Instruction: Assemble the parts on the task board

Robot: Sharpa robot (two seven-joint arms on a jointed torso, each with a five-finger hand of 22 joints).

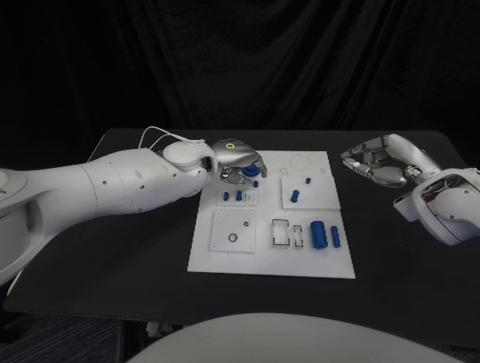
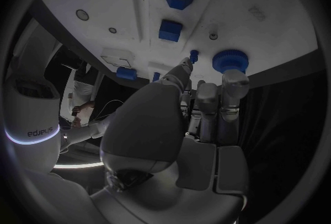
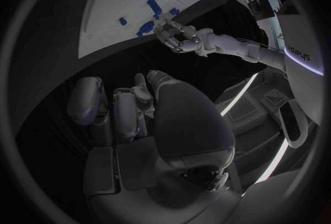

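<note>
The task board (image 1: 272, 261) lies flat at the centre of the black table (image 1: 120, 257), its long side running from near to far. On the near half of the board, a tall blue cylinder (image 1: 319, 234) lies right of centre, with a slimmer blue peg (image 1: 335, 236) just beside it on its right. Left of these sit two small white rectangular recesses (image 1: 281, 232), and further left a panel carries a small dark ring (image 1: 233, 237). Beyond, in the middle band of the board, two short blue pegs (image 1: 233, 197) stand in the left panel, and a single blue peg (image 1: 294, 197) stands in the right panel, with a smaller blue piece (image 1: 304, 181) just behind it. The left hand (image 1: 237, 162) is over the far left corner of the board; its fingers (image 2: 233, 83) hover above a round blue knob (image 2: 229, 60), not touching it. The right hand (image 1: 379, 161) hovers off the board's far right edge, fingers curled inward and holding nothing
</note>
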